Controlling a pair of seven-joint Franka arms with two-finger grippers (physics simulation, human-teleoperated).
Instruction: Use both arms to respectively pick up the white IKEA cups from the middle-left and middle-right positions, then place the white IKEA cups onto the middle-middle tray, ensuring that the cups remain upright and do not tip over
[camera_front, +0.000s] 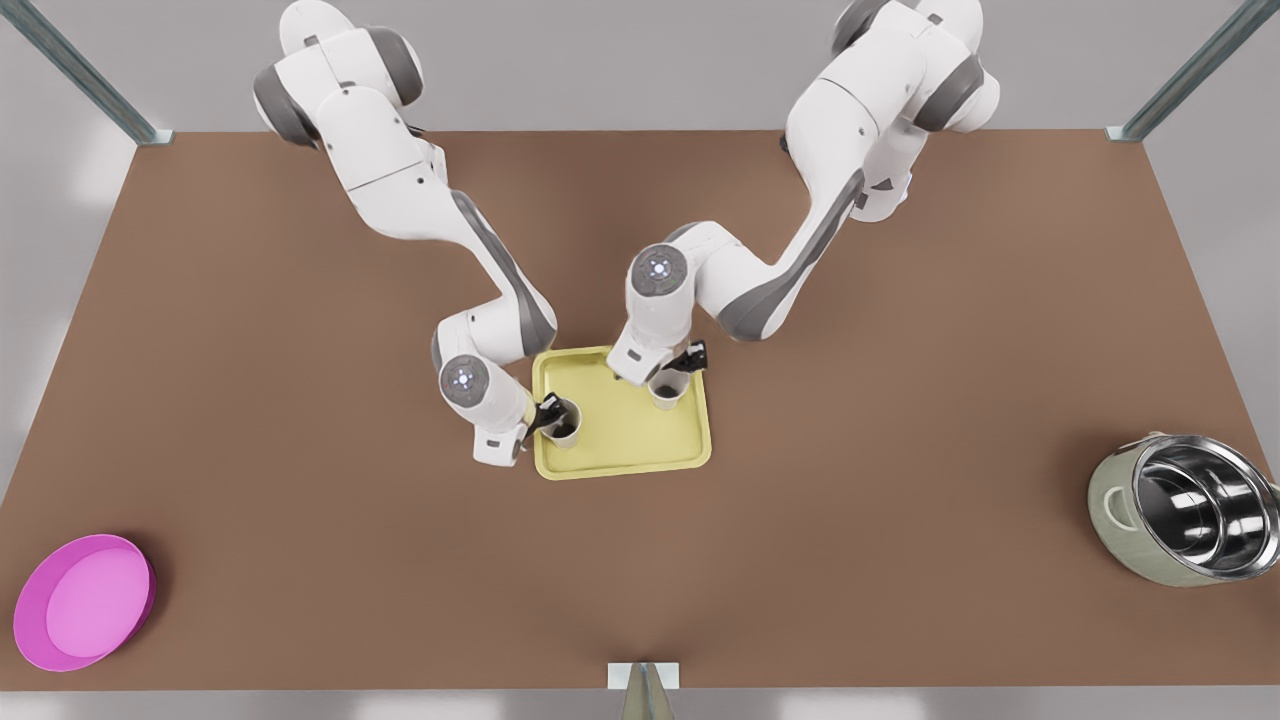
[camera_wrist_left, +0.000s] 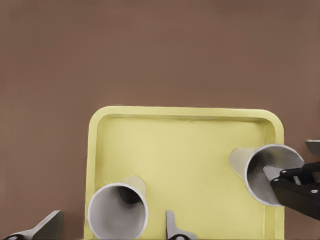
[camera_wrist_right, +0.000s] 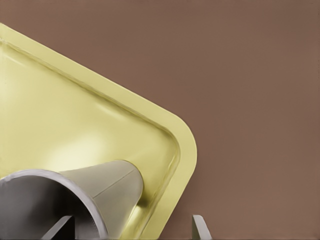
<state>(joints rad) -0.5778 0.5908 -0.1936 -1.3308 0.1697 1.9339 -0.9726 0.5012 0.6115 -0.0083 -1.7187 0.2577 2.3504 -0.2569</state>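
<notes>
The left gripper (camera_front: 547, 415) is standing with fingers spread around the first white cup (camera_front: 565, 424), which is sitting upright on the tray (camera_front: 625, 435) near the front view's left rim. The right gripper (camera_front: 678, 362) is straddling the second white cup (camera_front: 667, 388), released, near the tray's far corner.

Two white jointed arms (camera_front: 400, 190) (camera_front: 850, 150) with grey joint covers, each wrist capped by a grey disc with a pale blue dot, ending in small black grippers (camera_front: 548, 413) (camera_front: 690, 357).
</notes>
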